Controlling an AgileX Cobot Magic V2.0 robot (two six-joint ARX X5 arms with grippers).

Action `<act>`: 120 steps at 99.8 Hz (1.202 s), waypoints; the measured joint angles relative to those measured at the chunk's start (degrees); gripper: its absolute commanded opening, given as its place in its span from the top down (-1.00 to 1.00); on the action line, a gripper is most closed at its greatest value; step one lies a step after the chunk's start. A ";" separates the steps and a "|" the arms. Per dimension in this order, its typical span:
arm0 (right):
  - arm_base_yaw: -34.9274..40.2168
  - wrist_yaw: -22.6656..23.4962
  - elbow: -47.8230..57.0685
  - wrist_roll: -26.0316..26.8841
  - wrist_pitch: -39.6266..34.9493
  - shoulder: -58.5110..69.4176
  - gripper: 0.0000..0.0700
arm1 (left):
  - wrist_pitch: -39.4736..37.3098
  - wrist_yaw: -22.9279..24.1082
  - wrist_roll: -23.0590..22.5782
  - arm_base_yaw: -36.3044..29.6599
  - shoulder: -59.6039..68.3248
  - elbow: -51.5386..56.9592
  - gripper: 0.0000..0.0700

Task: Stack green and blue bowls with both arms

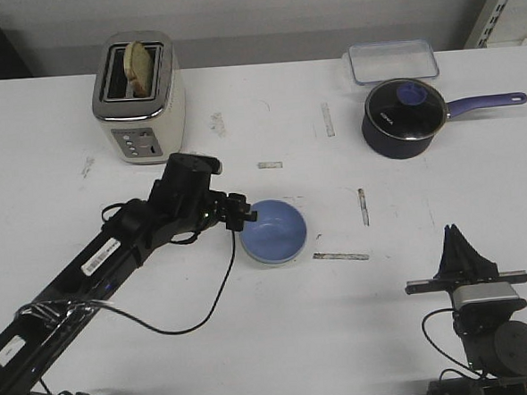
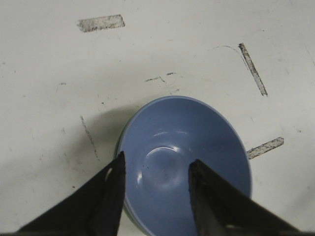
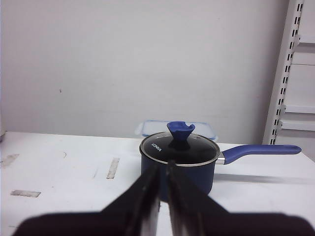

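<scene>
The blue bowl point(image 1: 274, 231) sits upright at the middle of the table. In the left wrist view the blue bowl point(image 2: 187, 142) rests inside the green bowl point(image 2: 118, 146), of which only a thin mint edge shows along one side. My left gripper point(image 1: 245, 212) hovers at the bowls' left rim, open. In its own view the left gripper point(image 2: 156, 160) has one finger by the rim and the other over the blue hollow, gripping nothing. My right gripper point(image 1: 451, 235) stands shut and empty near the table's front right, far from the bowls; the right gripper point(image 3: 164, 164) points at the saucepan.
A cream toaster point(image 1: 138, 98) with bread in a slot stands at the back left. A navy saucepan point(image 1: 404, 117) with a glass lid sits at the back right, a clear container point(image 1: 392, 62) behind it. Short tape strips point(image 1: 340, 256) mark the table.
</scene>
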State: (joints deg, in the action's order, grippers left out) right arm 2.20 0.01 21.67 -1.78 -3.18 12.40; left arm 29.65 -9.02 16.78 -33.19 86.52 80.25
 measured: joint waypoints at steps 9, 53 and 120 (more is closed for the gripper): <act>0.02 0.00 0.00 0.00 0.00 0.00 0.97 | -6.40 0.00 -3.91 1.25 -4.55 -6.60 0.32; 0.02 0.00 0.00 0.00 0.00 0.00 0.97 | -40.72 4.20 -14.38 10.29 -30.12 -40.15 1.00; 0.00 -0.02 0.00 0.00 0.00 0.00 0.97 | -33.53 9.57 -14.56 26.43 -63.84 -58.14 1.00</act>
State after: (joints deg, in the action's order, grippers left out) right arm 2.20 -0.01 21.67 -1.78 -3.18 12.40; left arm -3.88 0.56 2.22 -6.76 22.68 22.11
